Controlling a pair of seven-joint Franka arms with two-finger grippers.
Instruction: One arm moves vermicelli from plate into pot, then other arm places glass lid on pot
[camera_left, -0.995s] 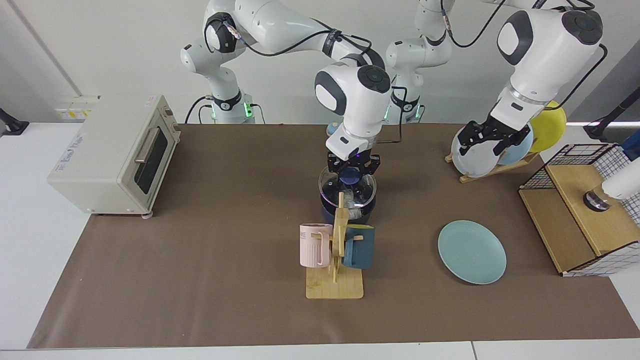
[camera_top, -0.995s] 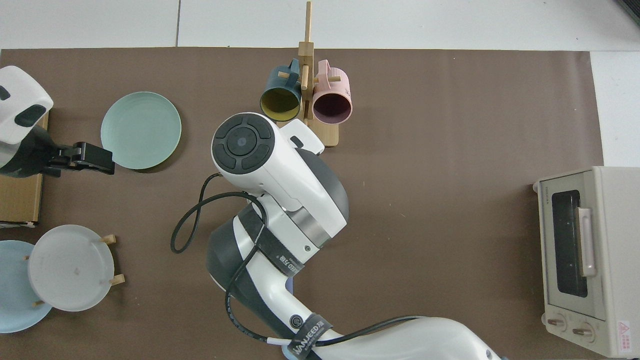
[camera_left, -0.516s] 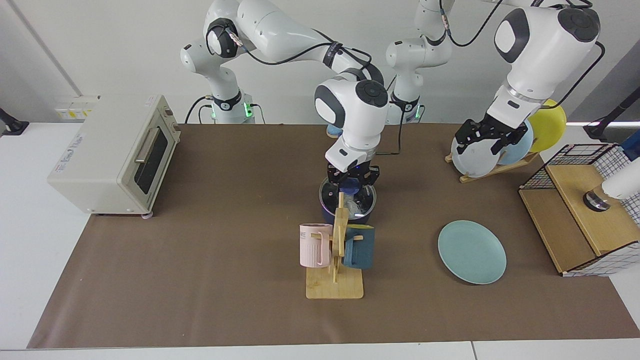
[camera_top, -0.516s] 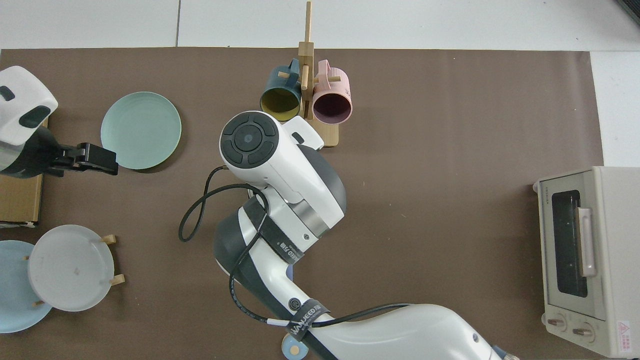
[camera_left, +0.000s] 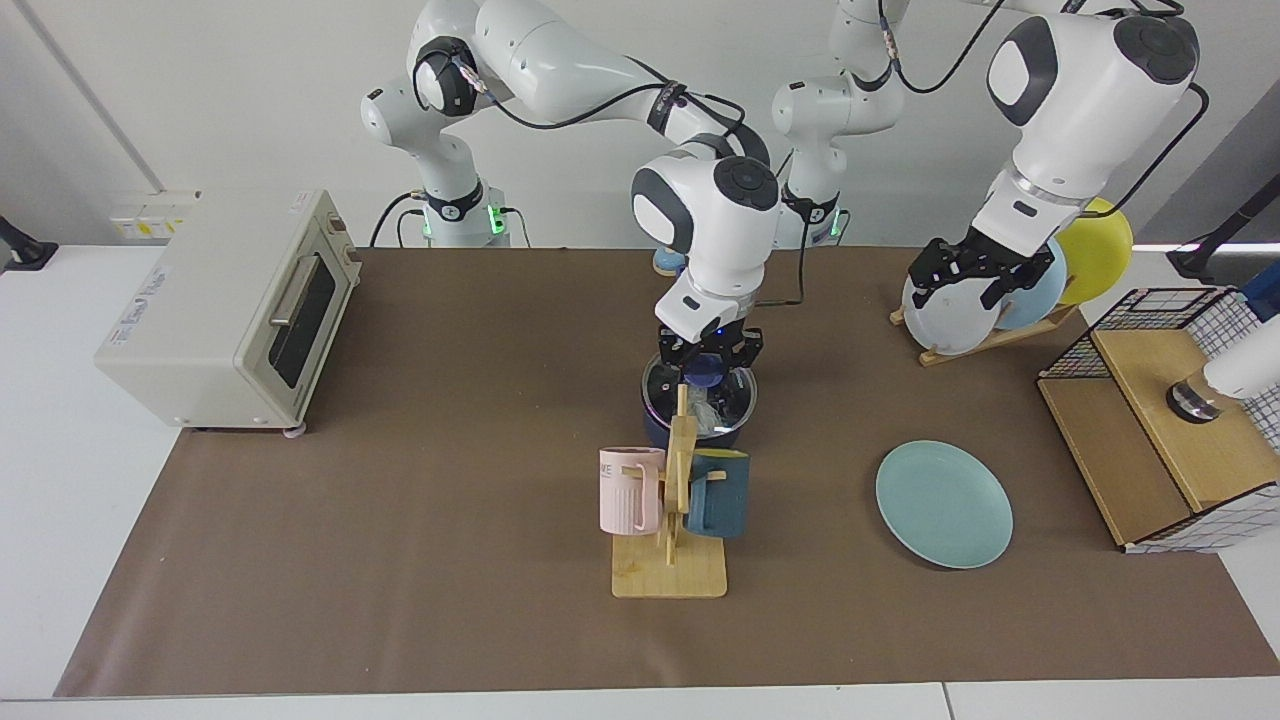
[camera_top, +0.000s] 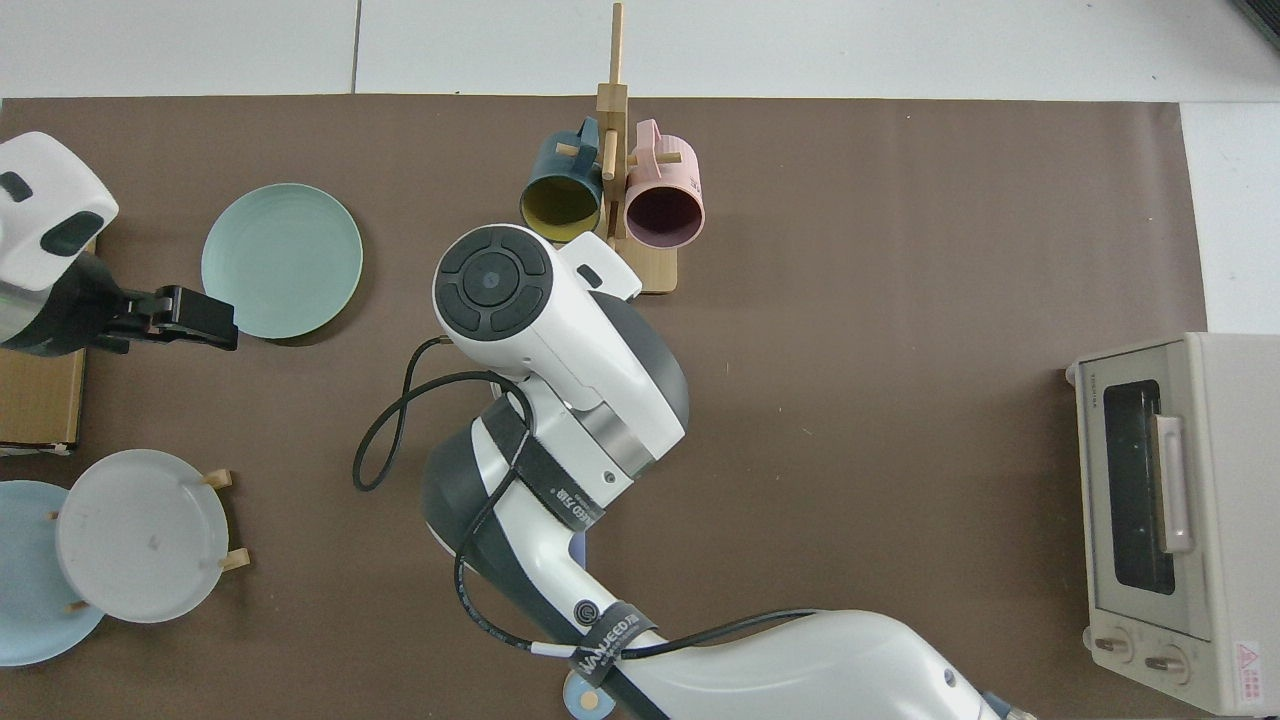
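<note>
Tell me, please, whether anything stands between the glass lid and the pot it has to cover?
Nothing visible does. In the facing view the glass lid already sits on the pot, with the right gripper at its blue knob. The mug rack stands nearer the camera, not between them. The left gripper waits by the plate rack.

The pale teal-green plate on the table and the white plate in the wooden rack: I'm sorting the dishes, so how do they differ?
The pale teal-green plate lies flat on the brown mat; the white plate stands tilted on edge in the wooden rack. The teal-green plate sits alone near the front edge; the white one leans beside light-blue and yellow plates, with the left gripper in front of it. Both are round and bare.
</note>
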